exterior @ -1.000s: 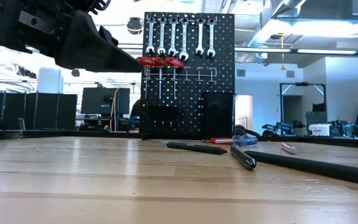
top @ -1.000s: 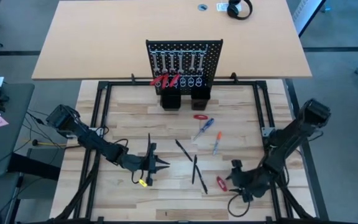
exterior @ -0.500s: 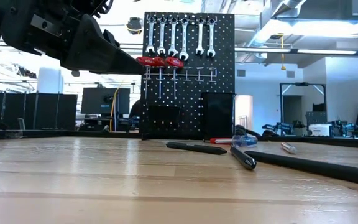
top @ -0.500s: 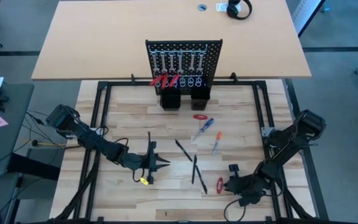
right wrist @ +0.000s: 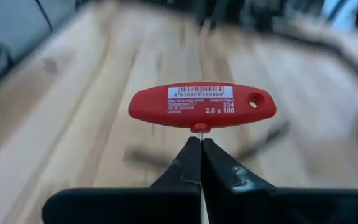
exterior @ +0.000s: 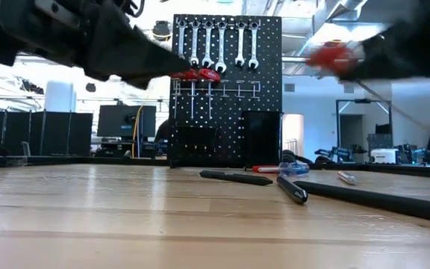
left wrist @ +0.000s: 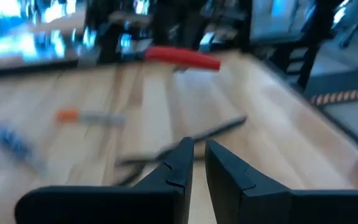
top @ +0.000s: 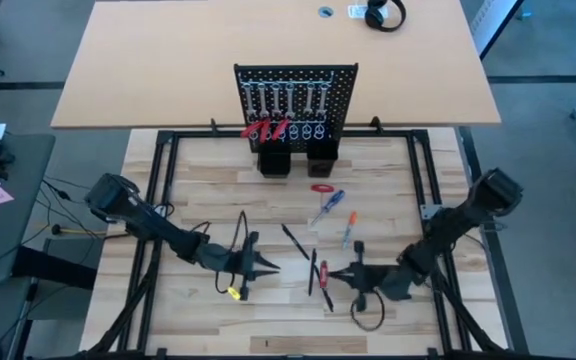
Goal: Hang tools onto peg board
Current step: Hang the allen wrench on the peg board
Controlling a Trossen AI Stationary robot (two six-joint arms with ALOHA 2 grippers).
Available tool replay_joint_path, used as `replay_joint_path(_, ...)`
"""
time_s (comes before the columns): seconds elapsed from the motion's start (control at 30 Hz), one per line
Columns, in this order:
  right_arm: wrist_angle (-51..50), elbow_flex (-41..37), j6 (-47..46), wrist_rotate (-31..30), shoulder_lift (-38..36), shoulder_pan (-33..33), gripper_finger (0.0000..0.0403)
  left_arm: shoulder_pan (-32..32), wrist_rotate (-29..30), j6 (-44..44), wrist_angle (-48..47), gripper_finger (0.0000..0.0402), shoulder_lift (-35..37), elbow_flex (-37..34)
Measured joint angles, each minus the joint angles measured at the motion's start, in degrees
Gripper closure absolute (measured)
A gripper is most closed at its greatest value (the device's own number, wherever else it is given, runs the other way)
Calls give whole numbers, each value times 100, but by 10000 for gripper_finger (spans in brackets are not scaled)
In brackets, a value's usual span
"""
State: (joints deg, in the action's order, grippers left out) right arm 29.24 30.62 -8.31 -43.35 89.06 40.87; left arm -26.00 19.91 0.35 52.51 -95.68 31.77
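Right claw carries a red T-handle key; the board waits at the desk's far edge.

Left claw (top: 258, 265) hovers over the middle of the desk's depth, left of centre, fingers (left wrist: 178, 163) a narrow gap apart, holding nothing. Loose tools (top: 313, 268) lie mid-desk: black sticks, screwdrivers. Right claw (right wrist: 201, 149), front and right of centre, is pressed together on the thin shaft of the red key (right wrist: 202, 106), handle crosswise above the tips. The peg board (top: 296, 100) stands upright at the far edge, wrenches and red keys already hung. Judgement: keep the pinch firm and turn the shaft vertical, carry high over the loose tools, then lower the shaft into a free ring.
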Motion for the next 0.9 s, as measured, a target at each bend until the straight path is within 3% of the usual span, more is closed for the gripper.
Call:
replay_joint_path(0.1,1806,-3,1373,523,51,-367,399,0,-217,455,1324,365,-653,32)
replay_joint_path(0.2,3468,12,2409,1535,42,-669,399,8,-228,821,2277,365,-1226,281)
replay_joint_path(0.33,4373,15,2775,2734,45,-1118,400,44,-237,1353,2767,358,-1794,1011)
replay_joint_path(0.5,4419,67,2534,3427,41,-1393,401,171,-211,1897,2223,310,-2108,1963)
replay_joint_path(0.67,4308,69,2563,3457,41,-1324,401,341,430,1580,1367,255,-2141,2580)
replay_joint_path(0.9,4279,71,2669,3464,39,-1214,401,381,115,1858,1127,234,-2138,2978)
